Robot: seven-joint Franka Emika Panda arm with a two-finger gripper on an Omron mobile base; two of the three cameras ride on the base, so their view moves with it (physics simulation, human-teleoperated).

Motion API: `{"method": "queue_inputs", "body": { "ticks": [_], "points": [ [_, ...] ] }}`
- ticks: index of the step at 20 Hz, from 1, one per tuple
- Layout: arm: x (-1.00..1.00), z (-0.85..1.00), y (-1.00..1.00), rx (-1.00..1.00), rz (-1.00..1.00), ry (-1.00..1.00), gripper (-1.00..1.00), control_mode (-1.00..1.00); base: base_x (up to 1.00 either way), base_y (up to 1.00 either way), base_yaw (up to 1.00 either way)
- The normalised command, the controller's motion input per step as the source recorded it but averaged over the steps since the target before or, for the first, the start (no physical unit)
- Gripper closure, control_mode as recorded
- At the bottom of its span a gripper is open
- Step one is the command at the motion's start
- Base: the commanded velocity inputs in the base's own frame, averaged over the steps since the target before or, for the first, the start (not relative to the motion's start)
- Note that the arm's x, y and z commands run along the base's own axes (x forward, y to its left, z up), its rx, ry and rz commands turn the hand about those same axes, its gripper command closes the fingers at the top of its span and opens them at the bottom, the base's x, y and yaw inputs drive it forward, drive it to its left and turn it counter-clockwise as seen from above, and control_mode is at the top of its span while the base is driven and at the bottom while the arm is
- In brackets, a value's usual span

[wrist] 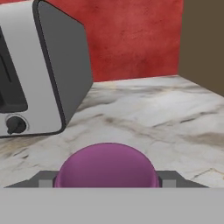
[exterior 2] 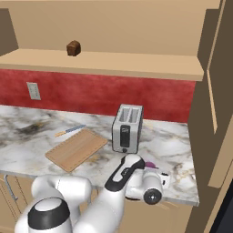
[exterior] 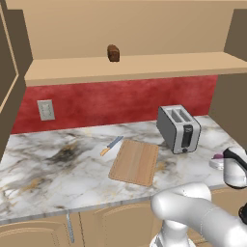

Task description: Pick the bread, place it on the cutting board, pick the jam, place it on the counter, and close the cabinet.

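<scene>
The bread [exterior: 113,53] [exterior 2: 73,48], a small dark brown loaf, stands on the shelf inside the open cabinet [exterior: 130,65]. On the marble counter [exterior: 58,159] the wooden cutting board [exterior: 135,161] [exterior 2: 76,149] lies bare, left of the toaster. My gripper [wrist: 107,181] [exterior: 217,161] is low over the counter just right of the toaster, shut on the purple jam [wrist: 107,166] [exterior: 218,156] [exterior 2: 149,164]. The jar fills the gap between my fingertips [wrist: 43,180]. Whether the jar touches the marble I cannot tell.
The silver toaster [exterior: 178,128] [exterior 2: 127,129] [wrist: 39,70] stands close to the left of the jam. A knife [exterior: 112,145] lies at the board's far left corner. The cabinet doors [exterior: 7,72] [exterior 2: 214,91] stand open at both sides. A side wall [wrist: 203,41] bounds the counter's right end.
</scene>
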Motion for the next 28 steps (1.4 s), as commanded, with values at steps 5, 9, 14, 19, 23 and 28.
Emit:
{"method": "queue_inputs", "body": {
  "ticks": [5,9,14,19,23,28],
  "points": [
    [0.00,-0.12,-0.08,0.01,0.00,0.00,1.00,-1.00,0.00,0.00,0.00],
    [0.00,-0.10,-0.01,0.00,0.00,0.00,1.00,-1.00,0.00,0.00,0.00],
    [0.00,0.00,0.00,0.00,0.00,0.00,1.00,-1.00,0.00,0.00,0.00],
    [0.00,0.00,0.00,0.00,0.00,0.00,-1.00,-1.00,0.00,0.00,0.00],
    [0.00,0.00,0.00,0.00,0.00,0.00,-1.00,-1.00,0.00,0.00,0.00],
    [0.00,0.00,0.00,0.00,0.00,0.00,-1.00,-1.00,0.00,0.00,0.00]
  ]
}}
